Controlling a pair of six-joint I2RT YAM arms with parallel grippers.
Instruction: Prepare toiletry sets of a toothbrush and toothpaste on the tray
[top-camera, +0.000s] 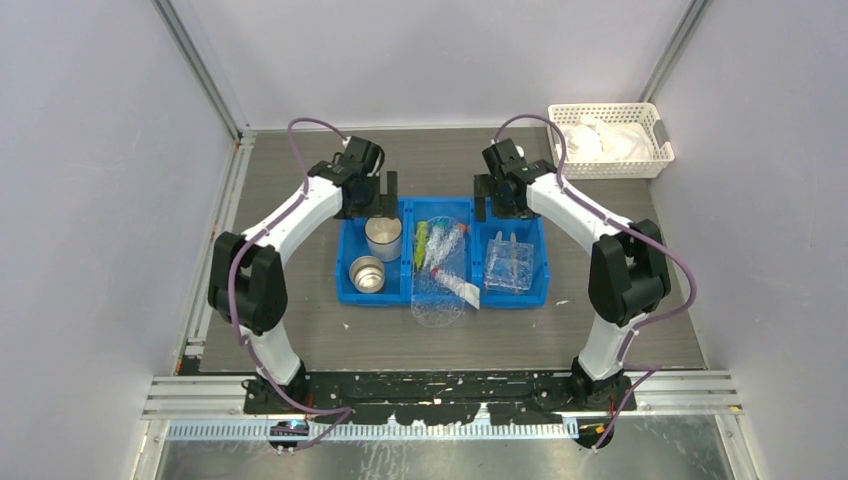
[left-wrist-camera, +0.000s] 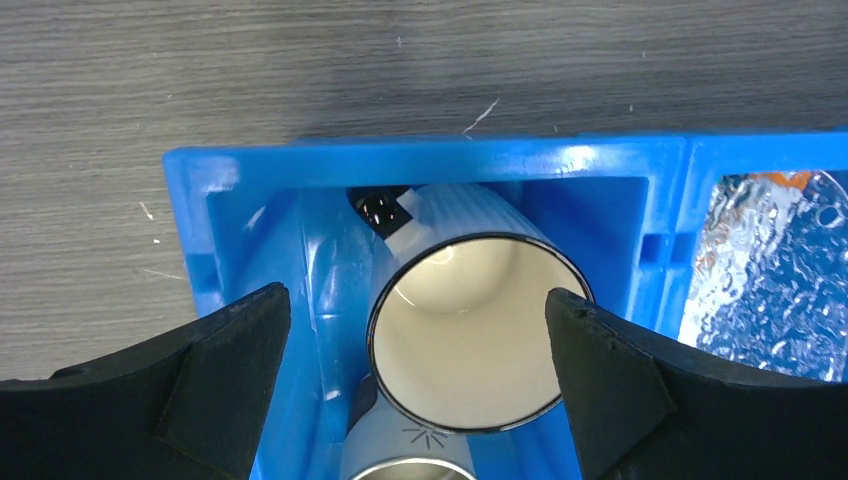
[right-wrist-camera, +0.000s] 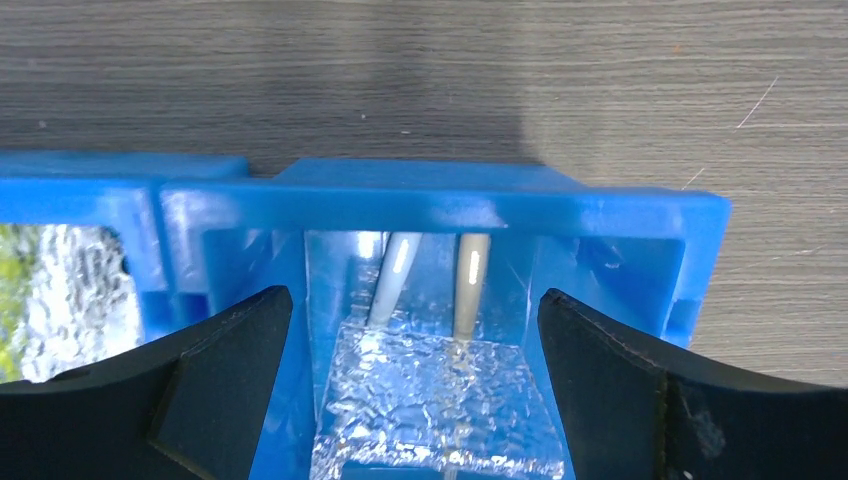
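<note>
The left pincer (left-wrist-camera: 418, 305) is held wide over a ribbed white cup (left-wrist-camera: 480, 215), the right pincer (right-wrist-camera: 415, 305) over a crinkled clear tray (right-wrist-camera: 430, 400).

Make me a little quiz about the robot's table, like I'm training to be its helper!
1. True or false: the left gripper and the right gripper both stand open, holding nothing.
2. Pick one: in the top view, which compartment of the blue bin holds the cups? A left, B middle, C right.
3. Fill the gap: the clear tray lies in the bin's ___ compartment, next to the one with the toiletry sets.
Key: 1 true; 2 A; 3 right.
</note>
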